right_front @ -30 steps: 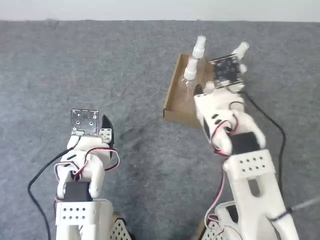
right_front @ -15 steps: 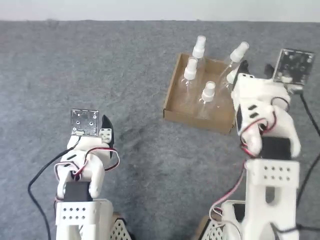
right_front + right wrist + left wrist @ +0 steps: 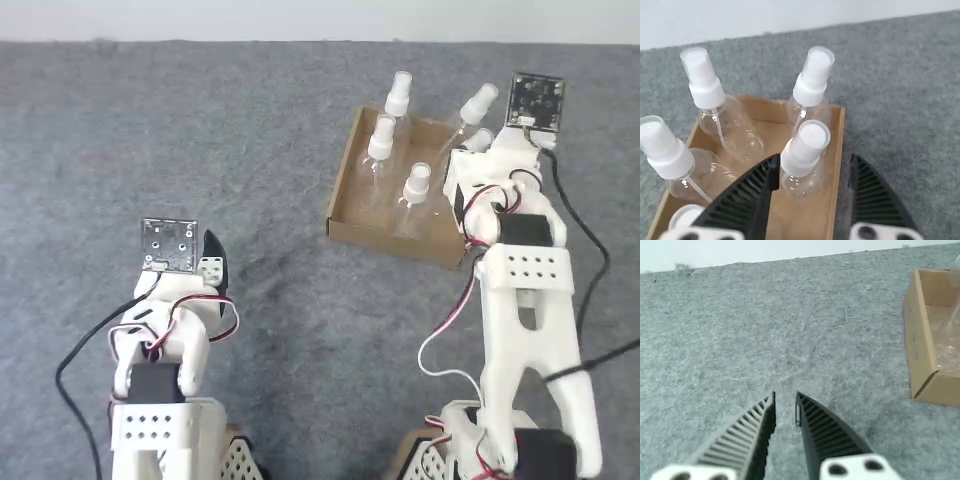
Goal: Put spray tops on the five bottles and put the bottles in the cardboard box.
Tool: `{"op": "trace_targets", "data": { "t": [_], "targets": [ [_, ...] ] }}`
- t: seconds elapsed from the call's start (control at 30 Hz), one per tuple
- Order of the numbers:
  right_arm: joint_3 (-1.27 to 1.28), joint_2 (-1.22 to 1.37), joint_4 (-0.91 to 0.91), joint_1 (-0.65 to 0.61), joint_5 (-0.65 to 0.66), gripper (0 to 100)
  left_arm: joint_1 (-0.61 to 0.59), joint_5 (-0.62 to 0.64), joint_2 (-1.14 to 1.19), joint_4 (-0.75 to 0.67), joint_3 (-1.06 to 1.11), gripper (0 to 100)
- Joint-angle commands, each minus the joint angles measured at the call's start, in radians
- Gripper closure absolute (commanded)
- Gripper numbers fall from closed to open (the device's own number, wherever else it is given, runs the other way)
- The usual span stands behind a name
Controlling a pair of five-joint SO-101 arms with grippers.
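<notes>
Bottles point(image 3: 725, 125) capped in cardboard box point(image 3: 345, 190) | right pincer point(image 3: 815, 159) spread over one | left pincer point(image 3: 785, 399) slightly spread

**What the arm and the frame edges hide**

Looking down from above, the right arm point(image 3: 515, 270) lies across the right side of the cardboard box point(image 3: 345, 190) and covers its right wall and near corner. In the upper right, one spray top point(image 3: 479, 140) peeks out beside the wrist, and the bottle under it is hidden. In the left wrist view the box runs off the picture's edge. In the right wrist view another spray top point(image 3: 686, 216) is half covered by the right gripper point(image 3: 814, 161).
</notes>
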Motion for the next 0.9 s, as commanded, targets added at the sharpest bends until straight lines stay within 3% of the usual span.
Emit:
{"op": "trace_targets", "data": {
  "t": [0.0,0.27,0.53,0.87],
  "targets": [
    [-0.074,0.007,-0.079,-0.010,0.014,82.4,0.002,-0.005,-0.017,-0.034,-0.005,94],
    [-0.074,0.076,-0.156,-0.010,0.018,82.7,0.002,-0.005,-0.017,-0.034,-0.005,94],
    [-0.075,0.094,-0.157,-0.010,0.221,95.2,0.002,-0.005,-0.017,-0.034,-0.005,94],
    [-0.077,0.093,-0.157,-0.010,0.358,95.7,0.002,-0.006,-0.017,-0.034,-0.005,94]
  ]
}}
